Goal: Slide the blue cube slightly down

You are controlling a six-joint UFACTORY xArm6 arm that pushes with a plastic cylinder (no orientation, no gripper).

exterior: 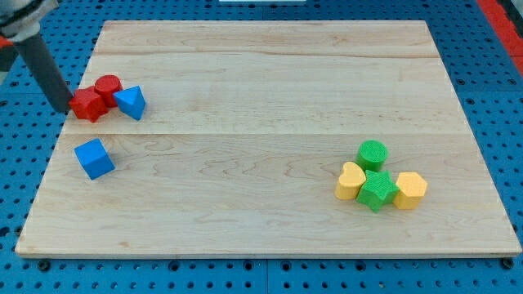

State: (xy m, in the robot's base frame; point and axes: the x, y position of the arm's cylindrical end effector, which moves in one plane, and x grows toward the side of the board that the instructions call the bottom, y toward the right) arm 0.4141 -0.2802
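My tip (64, 109) stood at the left edge of the wooden surface (270, 98), touching or just beside the left side of a red star-like block (87, 105), and above and slightly left of the blue cube (95, 158), with a clear gap between tip and cube. The arm carried no fingers, only the rod, so nothing was open, closed or held.

The cube sat alone near the surface's left edge, below the red and blue cluster and well apart from everything on the right. By my reading the push had not begun: this was the approach step. The next move appeared to call for bringing the tip clear of the red block, to a spot just above the cube, then making a short stroke toward the view's bottom, kept brief because the surface's lower edge lay beyond.

Eight blocks were in view: two blue, the cube and a wedge-like block (131, 103); two red, the star and a cylinder (108, 85); two green, a cylinder (373, 153) and a star (377, 191); two yellow, a heart (351, 181) and a blocky piece (410, 189).
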